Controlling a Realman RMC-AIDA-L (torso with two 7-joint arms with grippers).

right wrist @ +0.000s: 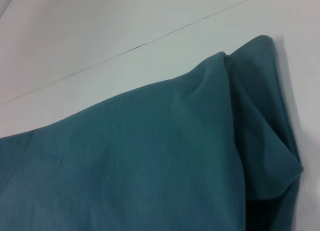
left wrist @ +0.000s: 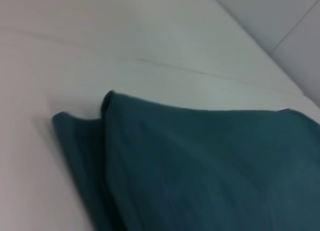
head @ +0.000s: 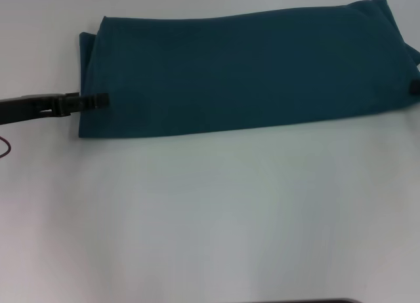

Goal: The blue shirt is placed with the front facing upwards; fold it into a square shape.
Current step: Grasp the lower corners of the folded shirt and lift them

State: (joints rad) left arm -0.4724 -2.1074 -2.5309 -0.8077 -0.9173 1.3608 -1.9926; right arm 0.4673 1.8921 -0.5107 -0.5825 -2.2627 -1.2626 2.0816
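Your left claw (head: 98,100) comes in from the left edge of the head view, low and nearly level, with its tip lying on the left end of the blue shirt (head: 243,70). The two fingers show as a thin dark bar pressed together with cloth at the tip, so it looks closed on the shirt's left edge, though the pinch itself is too small to make out fully. Your right claw (head: 414,86) shows only as a small dark spot at the right edge of the same view, touching the shirt's right end; you cannot tell whether it is open or closed. The shirt lies across the far part of the white tabletop (head: 210,218) as a long folded band, running left to right and rising slightly toward the right. No lettering shows on the upper face. At the left end a lower layer sticks out a little beyond the top layer.

In the left wrist view you see that same end of the shirt (left wrist: 200,171) up close: a top layer with a rounded fold corner and a narrower layer beneath it, peeking out beside it, both flat on the tabletop (left wrist: 150,36). The claw's own fingers do not appear.

In the right wrist view the shirt (right wrist: 140,161) fills the lower part, with its end bunched into soft creases and a tucked corner, resting on the tabletop (right wrist: 100,31).
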